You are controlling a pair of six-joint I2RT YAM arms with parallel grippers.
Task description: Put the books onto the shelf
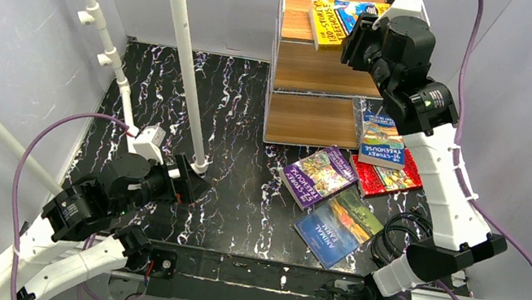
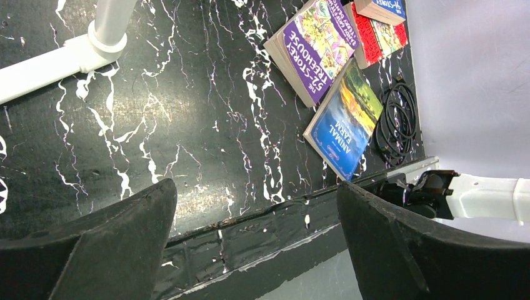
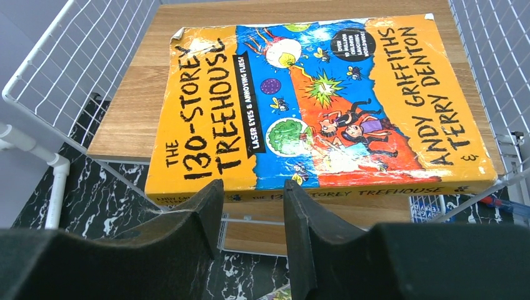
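An orange-yellow "130-Storey Treehouse" book (image 3: 312, 100) lies flat on the top board of the shelf (image 1: 318, 68), its spine overhanging the front edge. My right gripper (image 3: 253, 187) is right at that spine, jaws apart, nothing between them. Other books lie on the black table in front of the shelf: a purple one (image 1: 320, 176), the blue "Animal Farm" (image 1: 339, 225), and a blue one (image 1: 382, 140) resting on a red one (image 1: 390, 178). My left gripper (image 2: 256, 194) hovers wide open and empty near the table's front edge, left of the purple book (image 2: 319, 47) and "Animal Farm" (image 2: 344, 122).
White poles (image 1: 182, 44) rise from the table's left half, one foot (image 2: 103, 34) close to my left gripper. A coiled black cable (image 1: 398, 227) lies right of "Animal Farm". White wire mesh (image 3: 75, 62) walls the shelf's sides.
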